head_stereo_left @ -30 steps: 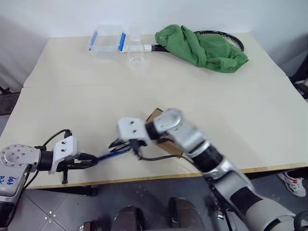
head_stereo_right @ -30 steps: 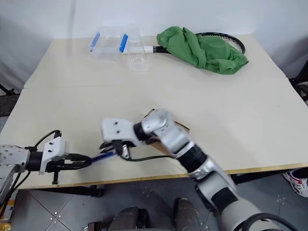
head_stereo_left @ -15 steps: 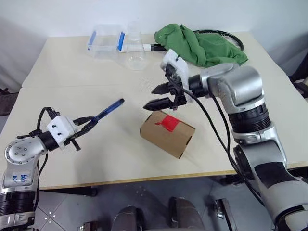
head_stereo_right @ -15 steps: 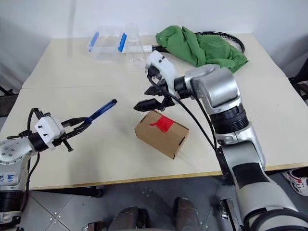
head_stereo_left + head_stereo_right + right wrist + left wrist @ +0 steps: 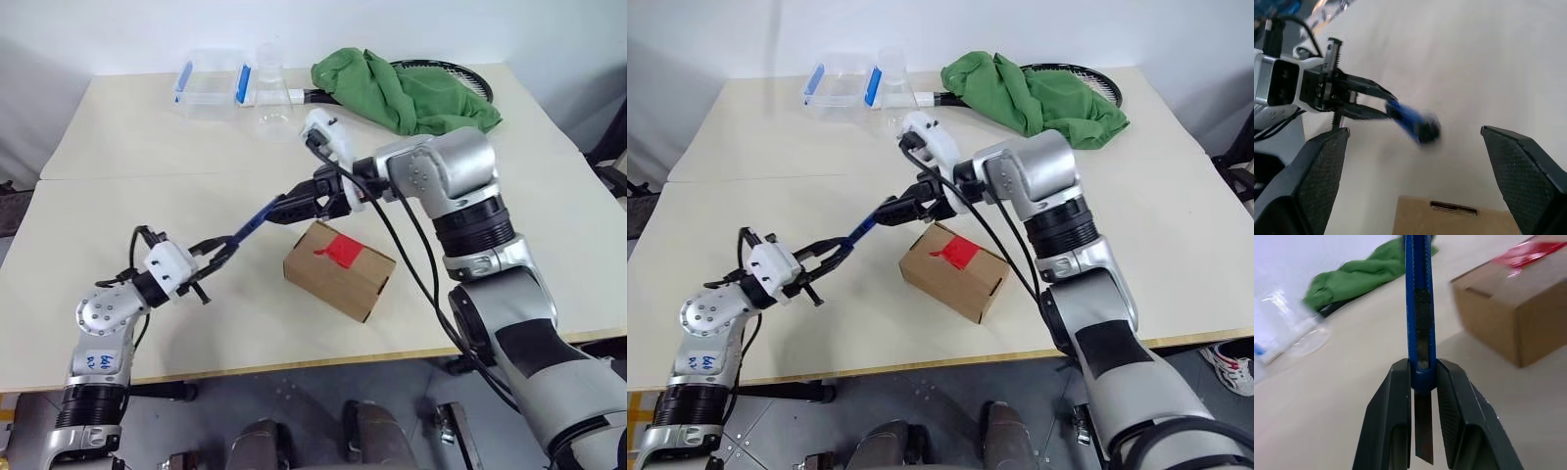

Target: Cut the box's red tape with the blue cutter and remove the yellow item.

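pale cream table before a white wall, grey tiled floor below. brown box with red tape near the front edge. left gripper, clamped on the blue cutter, bears illegible blue handwriting on its arm. right gripper, jaws wide and empty, at the cutter's tip.

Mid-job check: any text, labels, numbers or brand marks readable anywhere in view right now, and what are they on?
Blue handwriting on the left arm's round joint cap: too small and smeared to read.
Dark strip at the box's top edge, right wrist view: blurred, unreadable.
Nothing readable on the red tape, blue cutter or clear container.
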Motion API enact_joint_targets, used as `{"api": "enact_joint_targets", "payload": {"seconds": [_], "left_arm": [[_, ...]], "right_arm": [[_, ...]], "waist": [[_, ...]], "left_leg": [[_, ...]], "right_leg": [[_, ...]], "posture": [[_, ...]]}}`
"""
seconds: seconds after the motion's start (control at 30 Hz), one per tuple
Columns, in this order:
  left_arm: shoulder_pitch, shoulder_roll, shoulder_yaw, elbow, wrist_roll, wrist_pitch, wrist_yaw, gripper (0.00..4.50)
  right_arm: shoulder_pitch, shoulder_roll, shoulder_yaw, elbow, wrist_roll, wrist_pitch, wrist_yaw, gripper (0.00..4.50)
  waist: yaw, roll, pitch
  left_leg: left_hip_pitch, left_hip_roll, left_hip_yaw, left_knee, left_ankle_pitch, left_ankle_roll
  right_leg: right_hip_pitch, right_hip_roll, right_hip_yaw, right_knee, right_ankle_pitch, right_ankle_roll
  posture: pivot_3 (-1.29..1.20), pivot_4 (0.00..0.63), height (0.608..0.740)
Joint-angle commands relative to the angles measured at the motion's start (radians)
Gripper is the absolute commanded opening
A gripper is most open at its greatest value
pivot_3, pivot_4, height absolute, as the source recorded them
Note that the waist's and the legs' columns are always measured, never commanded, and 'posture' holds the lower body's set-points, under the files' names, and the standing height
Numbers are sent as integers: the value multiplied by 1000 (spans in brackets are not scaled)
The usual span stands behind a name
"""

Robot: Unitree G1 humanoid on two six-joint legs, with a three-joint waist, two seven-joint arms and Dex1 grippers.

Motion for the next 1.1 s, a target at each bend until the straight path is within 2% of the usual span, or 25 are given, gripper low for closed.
{"api": "enact_joint_targets", "payload": {"seconds": [0.03, 0.37, 0.67, 0.8, 1.1], "left_arm": [[-19, -3, -9, -30, -20, -17, -2, 673], [-30, -3, -12, -27, -18, -21, 4, 673], [-36, 4, -15, -29, -19, -22, -6, 673], [-43, 8, -10, -21, -21, -22, -10, 673], [-41, 9, -2, -31, -21, -6, 1, 673]], "right_arm": [[-64, 3, 43, 57, -16, -43, 41, 4482], [-93, -12, 136, 137, -58, -99, 149, 4482], [-131, 9, 115, 238, -79, -138, 164, 4482], [-123, -2, 147, 223, -97, -157, 207, 3632], [-114, -10, 155, 200, -124, -176, 236, 687]], "waist": [[1, 0, 0], [1, 0, 0], [1, 0, 0], [1, 0, 0], [1, 0, 0]], "left_leg": [[0, 0, 0, 0, 0, 0], [0, 0, -1, 0, 0, 0], [0, 0, -1, 0, 0, 0], [0, 0, -1, 0, 0, 0], [0, 0, -2, 0, 0, 0]], "right_leg": [[0, 0, 0, 0, 0, 0], [0, 0, 0, 0, 0, 0], [0, 0, 0, 0, 0, 0], [0, 0, 0, 0, 0, 0], [0, 0, 0, 0, 0, 0]], "posture": [[0, 150, 740], [0, 150, 740], [0, 150, 740], [0, 150, 740], [0, 150, 740]]}}
